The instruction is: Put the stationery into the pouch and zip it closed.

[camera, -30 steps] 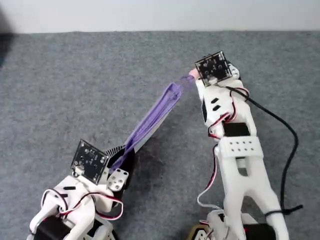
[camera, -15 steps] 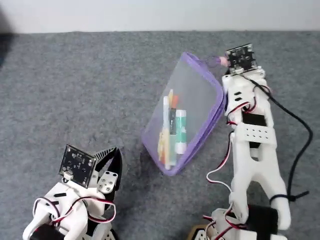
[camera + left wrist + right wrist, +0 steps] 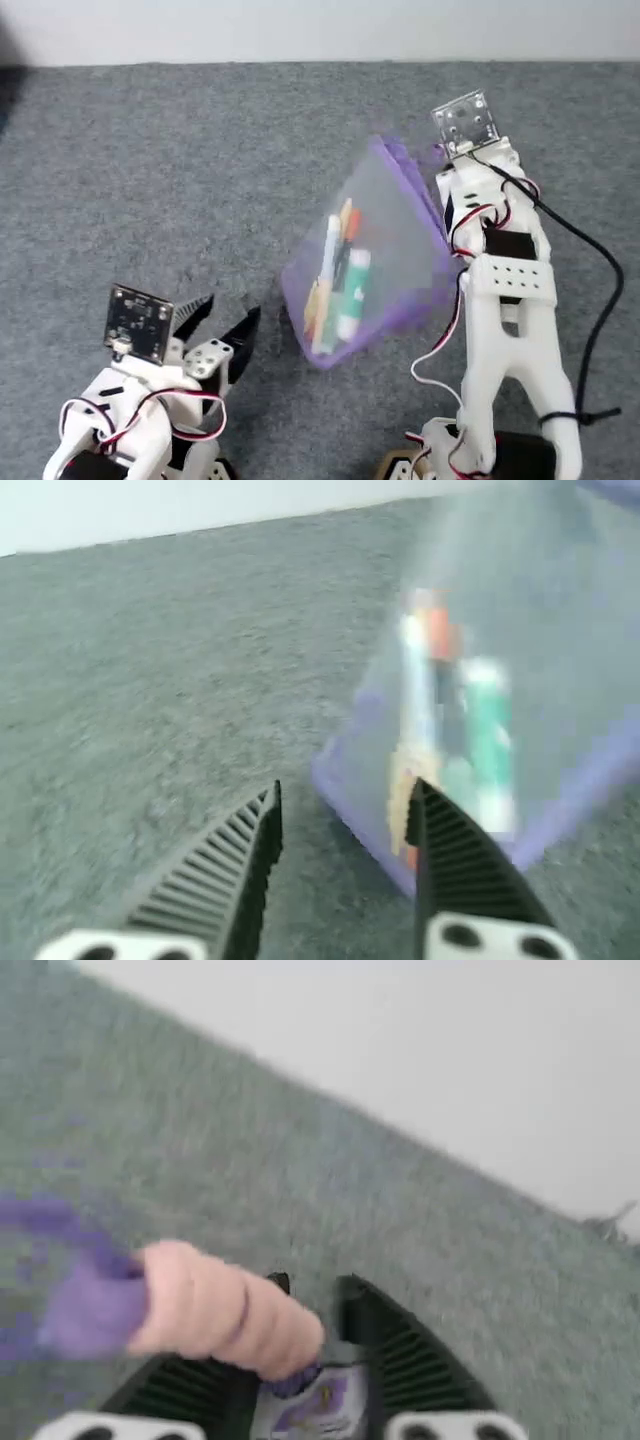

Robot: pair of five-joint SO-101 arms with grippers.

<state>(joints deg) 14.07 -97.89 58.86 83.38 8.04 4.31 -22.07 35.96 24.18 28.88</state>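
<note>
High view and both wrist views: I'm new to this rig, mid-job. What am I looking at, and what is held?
Two small robot arms, the left arm and the right arm, sit at a grey table. The high view looks down from a fixed camera. Each wrist view rides on one arm, behind its gripper. The left gripper is open and empty, beside the pouch. The right gripper grips that clear, purple-edged pouch at the end with the pink zip pull. The stationery is inside the pouch.

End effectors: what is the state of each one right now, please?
Left end effector: open, holding nothing.
Right end effector: partly open, holding the pouch at its zipper end.
</note>
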